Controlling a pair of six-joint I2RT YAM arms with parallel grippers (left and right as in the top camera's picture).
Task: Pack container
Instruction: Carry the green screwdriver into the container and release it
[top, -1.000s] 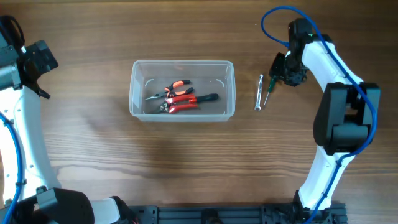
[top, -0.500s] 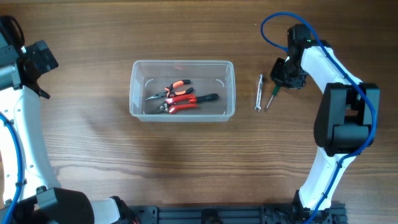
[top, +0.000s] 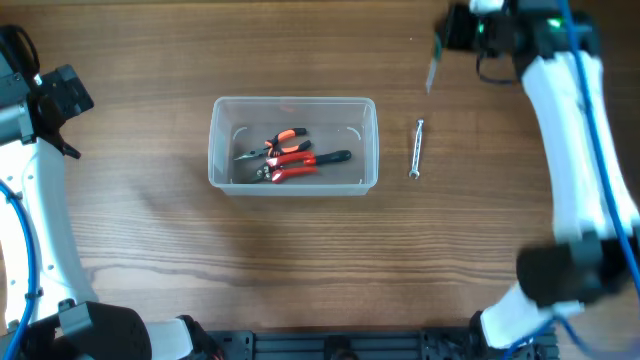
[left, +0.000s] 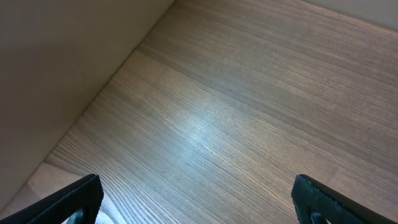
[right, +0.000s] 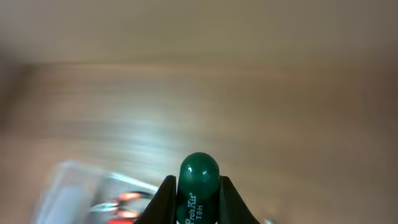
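Right end effector (top: 447, 35) rose w/ screwdriver (top: 433, 68); container (top: 292, 102) clear, shallow.

left arm (top: 40, 200): table edge, jaws wide apart | right arm (top: 565, 120): high, jaws clamping screwdriver (right: 199, 183)

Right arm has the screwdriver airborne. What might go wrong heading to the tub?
The right tool pinches the green-handled screwdriver by its handle alone, and the wrist view is motion-blurred: a fast swing might loosen it. The clear plastic rectangular container already holds red-handled pliers; the screwdriver may land across them or clip the rim.
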